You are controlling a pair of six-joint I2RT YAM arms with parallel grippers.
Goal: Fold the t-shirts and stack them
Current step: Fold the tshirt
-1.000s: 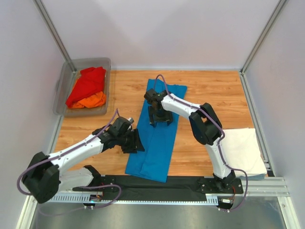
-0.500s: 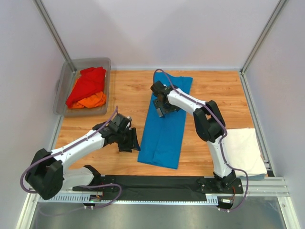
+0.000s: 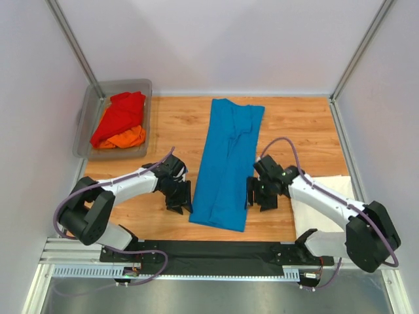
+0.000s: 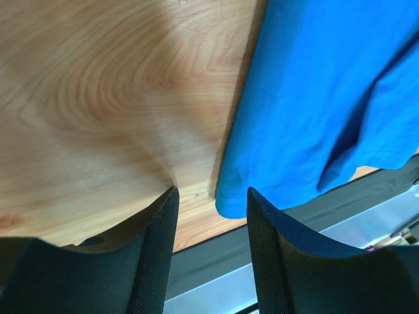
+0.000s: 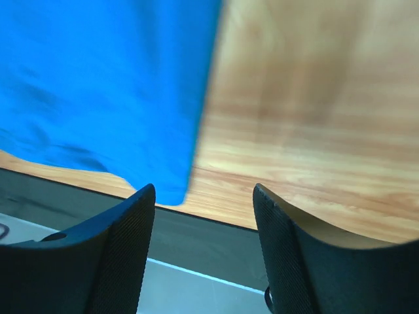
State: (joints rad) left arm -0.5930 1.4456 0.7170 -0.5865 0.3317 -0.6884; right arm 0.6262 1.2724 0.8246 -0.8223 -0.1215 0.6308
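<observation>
Blue t-shirt (image 3: 229,163), a long strip, lies right of the tub (image 3: 88,111). Left gripper (image 3: 183,204) and right gripper (image 3: 258,199), jaws spread and empty, flank its end farthest from the tub (best pinch both corners together, lifting evenly).

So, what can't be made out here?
Orange t-shirt: top view, mostly buried under the red t-shirt in the grey tub.
White t-shirt: top view, right arm crosses it.
Blue t-shirt: both wrist views cut off all but its near corners.
Right wrist view: cloth edge blurred.

Orange t-shirt (image 3: 126,139) mostly under red t-shirt (image 3: 121,114); white t-shirt (image 3: 342,186) partly behind right arm (image 3: 324,199)
</observation>
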